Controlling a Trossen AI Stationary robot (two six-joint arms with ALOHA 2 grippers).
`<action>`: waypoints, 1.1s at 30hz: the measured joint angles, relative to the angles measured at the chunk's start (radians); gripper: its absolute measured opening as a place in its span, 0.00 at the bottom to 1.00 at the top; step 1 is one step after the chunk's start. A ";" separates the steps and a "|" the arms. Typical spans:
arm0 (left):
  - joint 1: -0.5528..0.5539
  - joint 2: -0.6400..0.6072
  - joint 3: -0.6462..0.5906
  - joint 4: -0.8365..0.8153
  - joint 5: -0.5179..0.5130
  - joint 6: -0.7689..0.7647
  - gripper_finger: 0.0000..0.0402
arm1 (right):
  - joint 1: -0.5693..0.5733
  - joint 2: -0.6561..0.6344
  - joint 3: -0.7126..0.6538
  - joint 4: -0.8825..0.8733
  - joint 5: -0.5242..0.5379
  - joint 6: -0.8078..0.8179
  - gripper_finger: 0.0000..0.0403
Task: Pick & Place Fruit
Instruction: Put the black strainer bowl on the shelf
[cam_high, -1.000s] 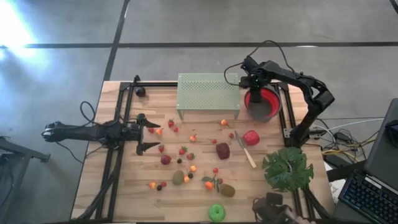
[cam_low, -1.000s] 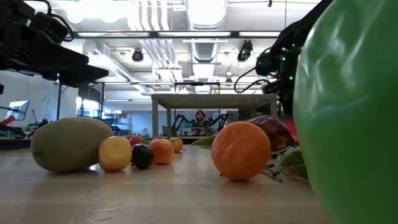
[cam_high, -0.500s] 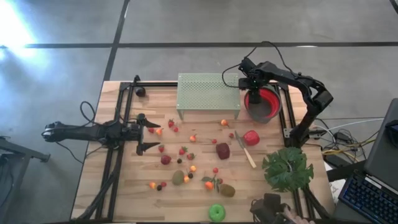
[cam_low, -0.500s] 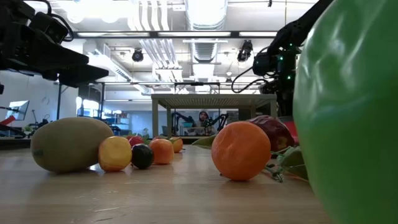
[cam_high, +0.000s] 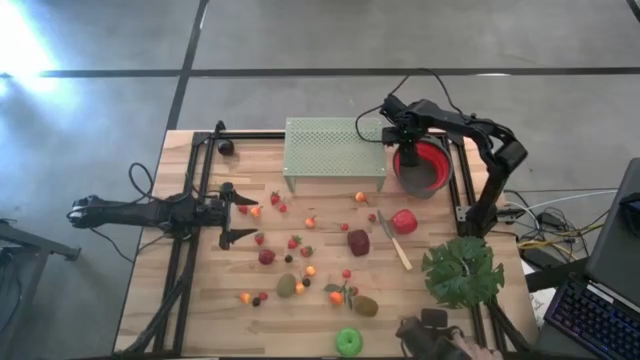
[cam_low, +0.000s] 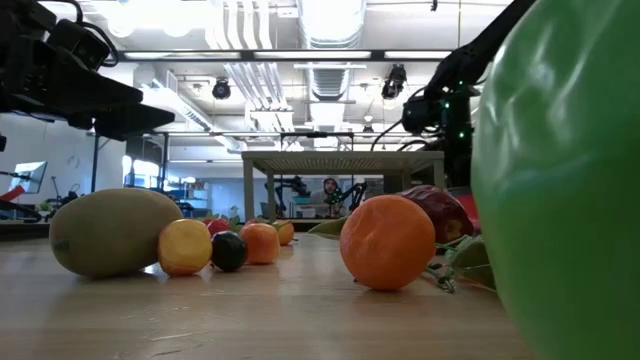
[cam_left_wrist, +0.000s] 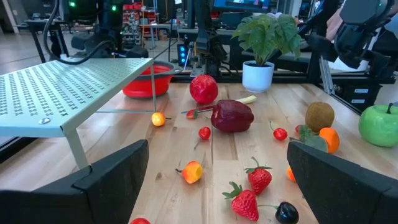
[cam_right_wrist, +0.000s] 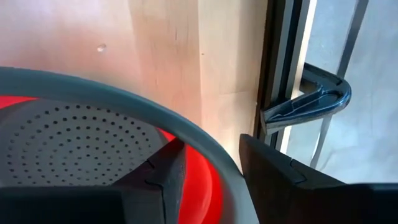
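Over red colander (cam_high: 421, 165) rim, my right end effector (cam_right_wrist: 208, 171) narrow, empty; red apple (cam_high: 404, 221) lies at 6 o'clock, nearest this arm.

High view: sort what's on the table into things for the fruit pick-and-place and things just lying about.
For the job:
- strawberries
- kiwis
- green apple
- red apple
- dark maroon fruit
- red bowl, with the right claw at its rim

Lying about:
- green leaf
- knife
- green perforated stand
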 joint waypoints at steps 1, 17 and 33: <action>0.000 0.000 0.000 0.000 0.000 0.000 0.97 | 0.000 0.001 0.003 -0.001 0.000 0.000 0.34; 0.000 0.000 0.000 0.000 0.000 0.000 0.97 | -0.001 -0.012 0.030 -0.124 0.002 -0.058 0.09; 0.000 0.000 0.000 0.000 0.000 0.000 0.97 | 0.002 -0.014 0.072 -0.213 0.090 0.028 0.08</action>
